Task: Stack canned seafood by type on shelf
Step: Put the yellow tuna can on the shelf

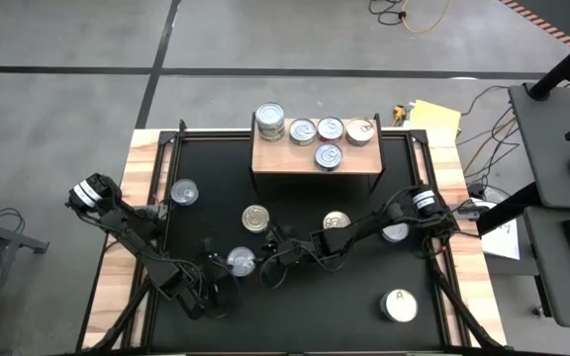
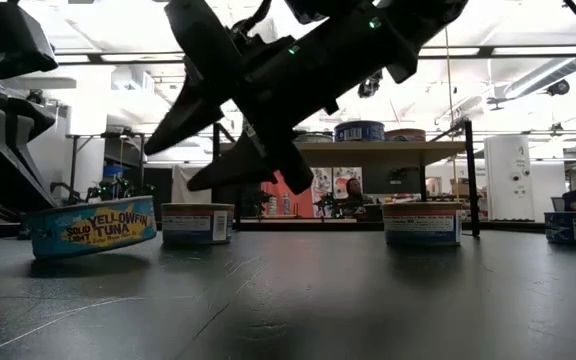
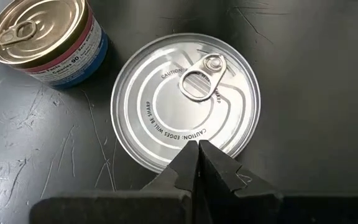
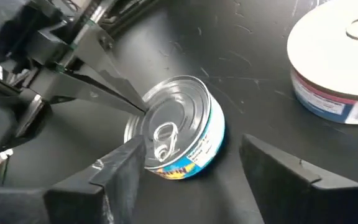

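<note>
A silver-topped tin labelled Yellowfin Tuna (image 1: 240, 261) (image 2: 93, 228) (image 4: 176, 127) stands on the black tabletop, left of centre and near the front. My right gripper (image 4: 191, 146) (image 1: 271, 251) is open, with one finger on each side of this tin and not closed on it. My left gripper (image 3: 197, 144) (image 1: 220, 267) is shut, and its tips rest at the rim of the same tin's lid (image 3: 185, 102). The shelf (image 1: 315, 166) stands at the back and holds several tins, with a stack of two (image 1: 270, 121) at its left end.
Loose tins stand on the tabletop: a silver one (image 1: 184, 192), two gold-topped ones (image 1: 255, 218) (image 1: 336, 222), one under the right arm (image 1: 396, 232), and a white-topped one marked "A" (image 1: 399, 305). A gold-topped tin (image 3: 39, 31) stands close beside the silver one.
</note>
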You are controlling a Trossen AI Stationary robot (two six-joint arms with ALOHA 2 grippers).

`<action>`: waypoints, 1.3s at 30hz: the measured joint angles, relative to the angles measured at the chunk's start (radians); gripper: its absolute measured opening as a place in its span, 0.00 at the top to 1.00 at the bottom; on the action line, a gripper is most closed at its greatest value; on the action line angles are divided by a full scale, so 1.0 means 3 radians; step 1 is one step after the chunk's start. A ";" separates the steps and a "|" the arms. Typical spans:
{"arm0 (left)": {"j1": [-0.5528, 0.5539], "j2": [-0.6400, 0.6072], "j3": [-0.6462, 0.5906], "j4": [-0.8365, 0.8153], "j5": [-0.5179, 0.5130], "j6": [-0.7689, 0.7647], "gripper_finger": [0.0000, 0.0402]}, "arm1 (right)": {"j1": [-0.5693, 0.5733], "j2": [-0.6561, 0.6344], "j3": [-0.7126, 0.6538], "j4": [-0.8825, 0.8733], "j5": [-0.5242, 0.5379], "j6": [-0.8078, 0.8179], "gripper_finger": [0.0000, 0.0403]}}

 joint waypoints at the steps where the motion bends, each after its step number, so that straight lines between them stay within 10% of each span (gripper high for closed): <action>1: -0.0003 0.0000 0.0000 0.0009 0.0004 0.0000 1.00 | 0.0000 0.0008 0.0008 0.0002 -0.0001 -0.0002 0.36; 39: -0.0144 0.0144 -0.0019 0.0249 -0.0236 -0.0104 1.00 | -0.0070 0.0654 0.0487 0.0121 -0.0584 0.0265 0.34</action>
